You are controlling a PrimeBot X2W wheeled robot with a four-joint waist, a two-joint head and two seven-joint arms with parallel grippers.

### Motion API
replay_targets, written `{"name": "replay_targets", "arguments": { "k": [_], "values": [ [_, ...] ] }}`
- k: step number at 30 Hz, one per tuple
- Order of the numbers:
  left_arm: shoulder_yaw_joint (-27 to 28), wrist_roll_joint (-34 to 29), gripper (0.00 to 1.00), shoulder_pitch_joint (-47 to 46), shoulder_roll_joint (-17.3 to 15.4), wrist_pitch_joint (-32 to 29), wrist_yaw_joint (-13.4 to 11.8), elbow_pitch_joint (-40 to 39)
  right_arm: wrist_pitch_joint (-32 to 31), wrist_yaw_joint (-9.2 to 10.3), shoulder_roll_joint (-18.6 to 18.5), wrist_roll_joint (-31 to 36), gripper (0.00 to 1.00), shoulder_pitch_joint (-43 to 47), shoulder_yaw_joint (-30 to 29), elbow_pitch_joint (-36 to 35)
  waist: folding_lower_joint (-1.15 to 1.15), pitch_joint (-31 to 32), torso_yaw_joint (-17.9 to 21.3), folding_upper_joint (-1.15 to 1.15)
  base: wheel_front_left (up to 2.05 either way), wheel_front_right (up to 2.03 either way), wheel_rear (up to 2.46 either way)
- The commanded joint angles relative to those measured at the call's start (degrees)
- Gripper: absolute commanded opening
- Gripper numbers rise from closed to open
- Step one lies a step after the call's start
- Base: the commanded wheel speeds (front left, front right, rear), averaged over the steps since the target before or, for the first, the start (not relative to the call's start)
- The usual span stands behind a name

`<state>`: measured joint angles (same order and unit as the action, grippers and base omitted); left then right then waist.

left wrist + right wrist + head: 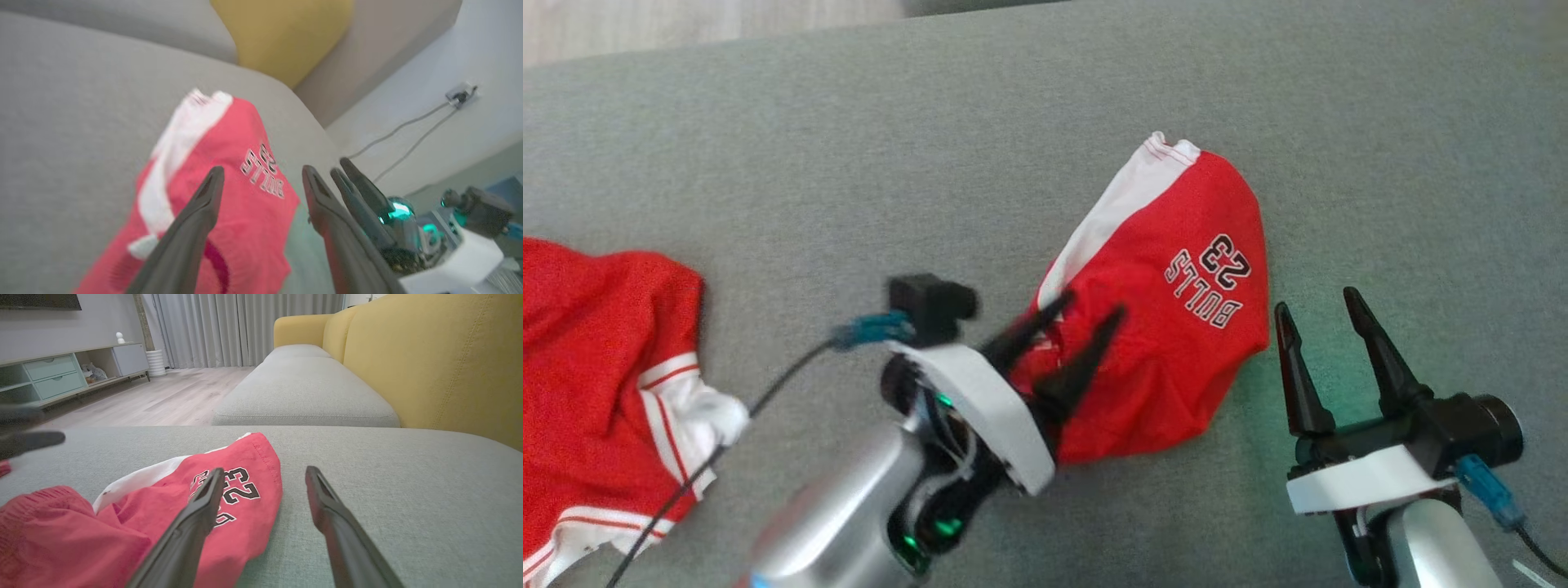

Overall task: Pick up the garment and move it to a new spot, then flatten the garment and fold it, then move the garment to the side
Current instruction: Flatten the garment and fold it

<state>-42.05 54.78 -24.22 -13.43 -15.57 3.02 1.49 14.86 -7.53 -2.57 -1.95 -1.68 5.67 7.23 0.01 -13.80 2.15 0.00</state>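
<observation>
Grey sofa cushion is seen bearing the red garment, bunched right of its middle. The left hand is spread open over it, gripping nothing; the right hand is held open just beside. If only one layer is pinched, creases may be kept

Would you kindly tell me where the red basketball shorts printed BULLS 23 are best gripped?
I'd pinch the white-trimmed hem corner of the red fabric shorts, coming from the near left side. It juts clear of the crumpled bulk and lies thin on the grey sofa cushion.
</observation>
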Motion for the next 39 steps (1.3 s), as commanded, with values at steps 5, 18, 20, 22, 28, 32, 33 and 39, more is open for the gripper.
{"name": "replay_targets", "arguments": {
  "k": [5,18,20,22,28,32,33,39],
  "values": [
    [-0.3,-1.8,1.00,-0.1,-2.9,-4.0,-3.6,-2.2,0.1,0.04,-0.3,-0.1,1.00,-1.4,0.7,-1.9,-0.01,-1.6,1.2,0.00,0.00,0.00,0.00],
    [-1.1,2.8,1.00,5.2,-2.7,-6.4,-5.0,-6.1,0.1,0.04,-0.3,-0.5,1.00,-2.6,0.9,-1.7,-0.01,-3.2,0.8,0.00,0.00,0.00,0.00],
    [-0.8,2.9,1.00,4.5,-2.1,-5.9,-5.0,-5.6,0.1,0.04,-0.3,-0.7,1.00,-2.9,1.3,-1.6,-0.01,-3.1,1.3,0.00,0.00,0.00,0.00],
    [0.0,2.9,0.95,3.7,-1.4,-4.9,-5.1,-4.4,0.1,0.04,-0.3,-0.8,1.00,-3.1,1.5,-1.5,-0.01,-3.0,2.1,0.00,0.00,0.00,0.00],
    [3.0,-0.5,0.00,-1.5,-1.6,-0.1,-4.2,0.9,0.1,0.04,-0.3,-1.4,1.00,-3.0,1.9,-1.3,-0.01,-2.4,5.8,0.00,0.00,0.00,0.00],
    [5.1,-3.1,0.00,-8.1,-2.8,1.9,-2.4,4.9,0.1,0.04,-0.3,-2.8,1.00,-3.2,2.2,-1.5,-0.01,-1.9,9.1,0.00,0.00,0.00,0.00],
    [5.4,-3.4,0.00,-10.2,-2.9,1.9,-1.5,5.7,0.1,0.04,-0.3,-3.2,1.00,-3.2,2.3,-1.5,-0.01,-1.8,9.9,0.00,0.00,0.00,0.00],
    [6.4,-4.2,0.00,-25.6,-1.7,0.6,2.6,10.7,0.1,0.04,-0.3,-5.1,1.00,-2.8,3.2,-1.3,-0.01,-1.0,14.0,0.00,0.00,0.00,0.00]
  ]
}}
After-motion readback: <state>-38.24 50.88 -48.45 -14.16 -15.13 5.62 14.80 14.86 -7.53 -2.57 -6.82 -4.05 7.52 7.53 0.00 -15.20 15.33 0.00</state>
